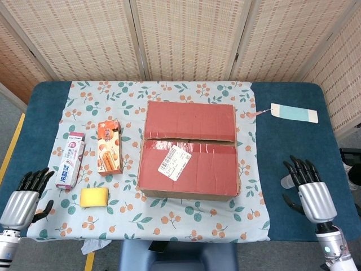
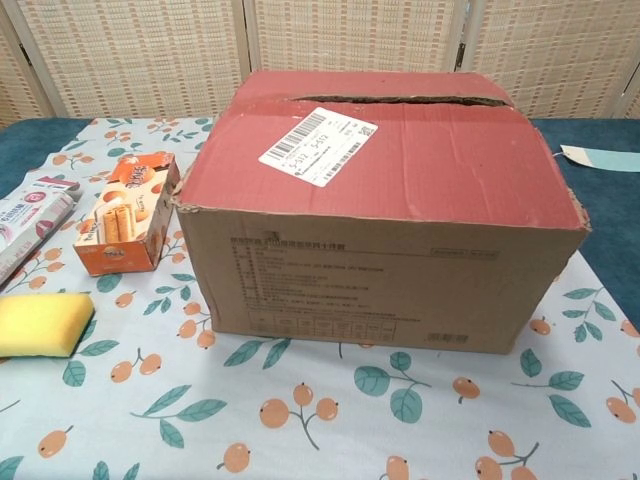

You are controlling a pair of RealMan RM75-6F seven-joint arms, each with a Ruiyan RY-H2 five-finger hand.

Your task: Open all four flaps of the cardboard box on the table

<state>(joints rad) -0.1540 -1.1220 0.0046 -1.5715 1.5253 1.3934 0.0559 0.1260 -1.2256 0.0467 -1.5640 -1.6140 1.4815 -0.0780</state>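
box point(image 1: 189, 149) left: snack carton point(image 1: 109, 147), sponge point(image 1: 93, 197) near | right: bare cloth point(image 1: 254, 186)

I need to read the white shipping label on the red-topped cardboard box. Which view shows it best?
The chest view: the white shipping label is large, its barcode clear, on the red-topped cardboard box. The head view shows it small from above.

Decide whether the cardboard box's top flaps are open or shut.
Shut. Both red top flaps of the cardboard box lie flat, meeting at a narrow middle seam; neither is raised.
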